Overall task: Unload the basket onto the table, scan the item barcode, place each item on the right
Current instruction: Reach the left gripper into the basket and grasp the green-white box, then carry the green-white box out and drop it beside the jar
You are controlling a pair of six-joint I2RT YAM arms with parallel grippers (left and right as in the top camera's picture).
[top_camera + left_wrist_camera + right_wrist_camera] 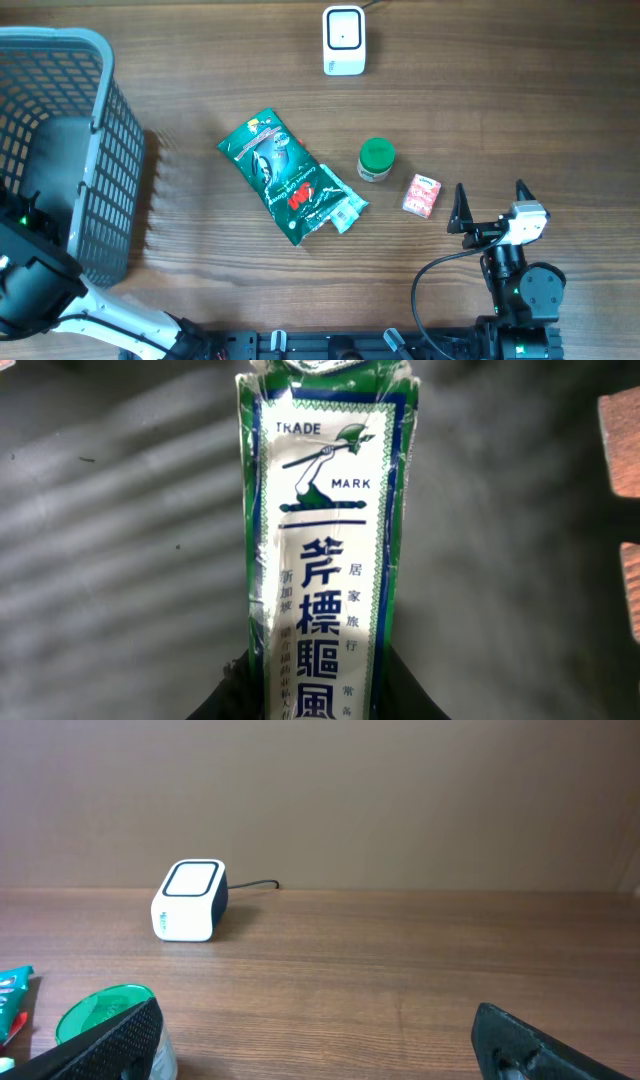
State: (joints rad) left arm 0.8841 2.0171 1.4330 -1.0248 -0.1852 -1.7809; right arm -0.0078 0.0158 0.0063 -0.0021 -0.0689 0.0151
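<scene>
The wooden table (520, 90) fills the overhead view, and there's plenty of bare wood on it: a wide strip runs across the far side on both flanks of the scanner, and another band lies between the basket and the snack bag. The grey mesh basket (110, 150) takes the left edge, and its tall wall hems in the left arm, which reaches down inside. Mid-table the green snack bag (285, 180) lies flat and slanted, well apart from the basket. The white scanner (343, 40) sits at the far edge, window up, with nothing around it. Down in the basket, the wrist view shows the left gripper (318, 685) pinching the green and white box (320, 540). Its dark fingers (410, 695) are pressed to both long edges, and the box stands lengthwise over the grey floor. The right gripper (490, 188) hovers near the front right with its jaws spread wide, holding nothing. Just beside it, but not touching, is the small pink box (422, 195). Next to that stands the green-lidded jar (377, 158), upright and close to the bag's corner.
</scene>
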